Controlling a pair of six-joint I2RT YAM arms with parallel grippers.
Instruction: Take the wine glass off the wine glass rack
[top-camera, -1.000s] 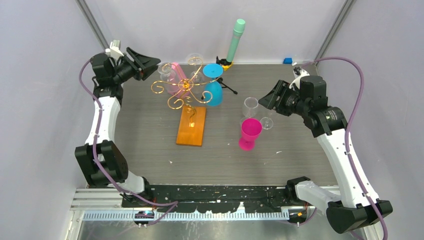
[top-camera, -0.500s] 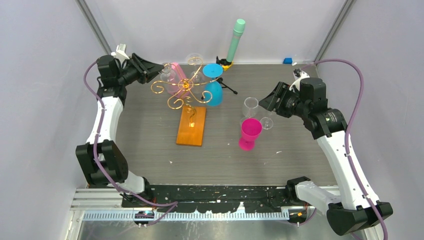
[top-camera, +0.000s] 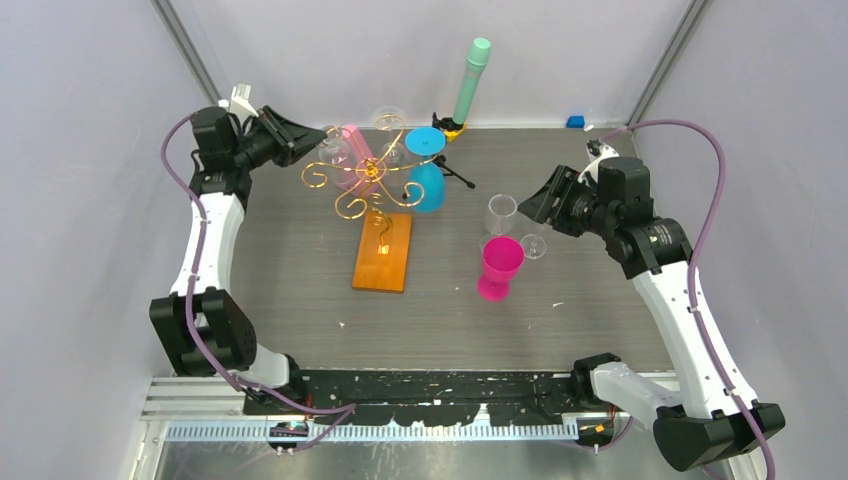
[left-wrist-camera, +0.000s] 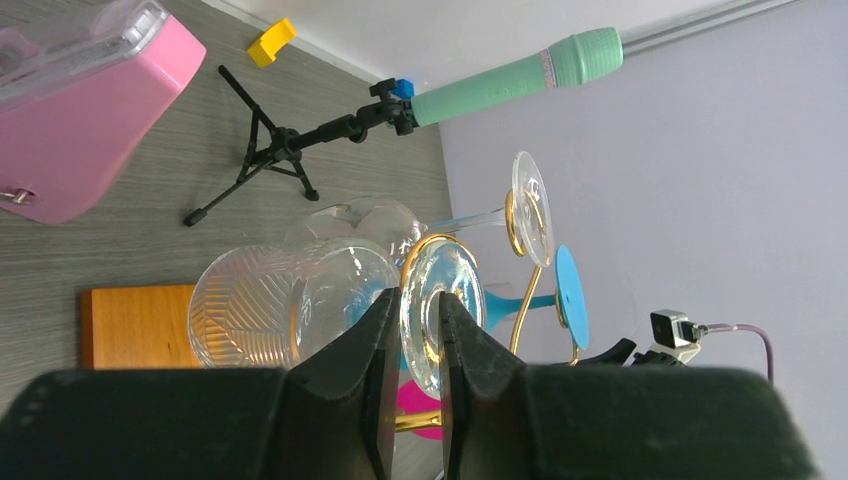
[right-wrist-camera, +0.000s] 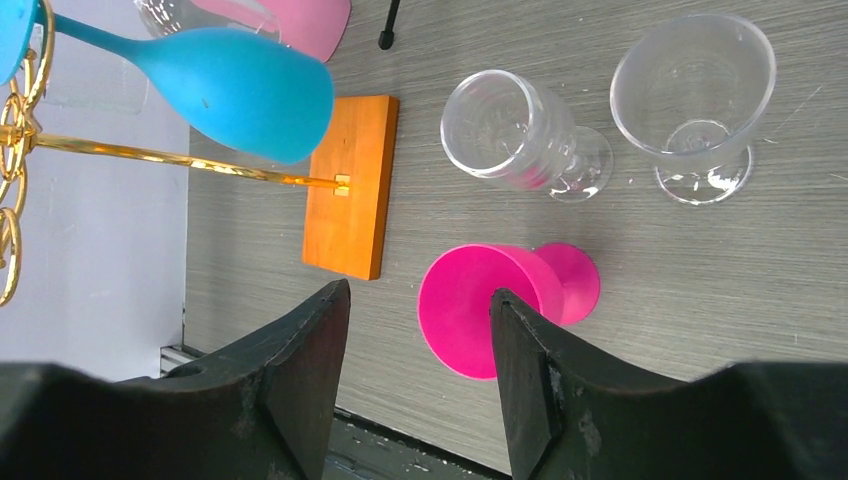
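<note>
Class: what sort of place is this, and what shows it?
Probably a robotics lab test cell: two robot arms bolted to a table's near edge, plain grey walls around it, and glasses staged beside a gold rack.

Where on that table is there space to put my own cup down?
The widest bare stretch is the near part of the table, in front of the wooden base and pink goblet. Also bare: left of the base. Crowded: the far side around the gold rack and tripod.

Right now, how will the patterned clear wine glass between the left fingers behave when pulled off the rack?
The patterned wine glass, clear and glossy, is probably rigid, fragile, slick. Its foot sits in the gold wire rack, so it may snag.
</note>
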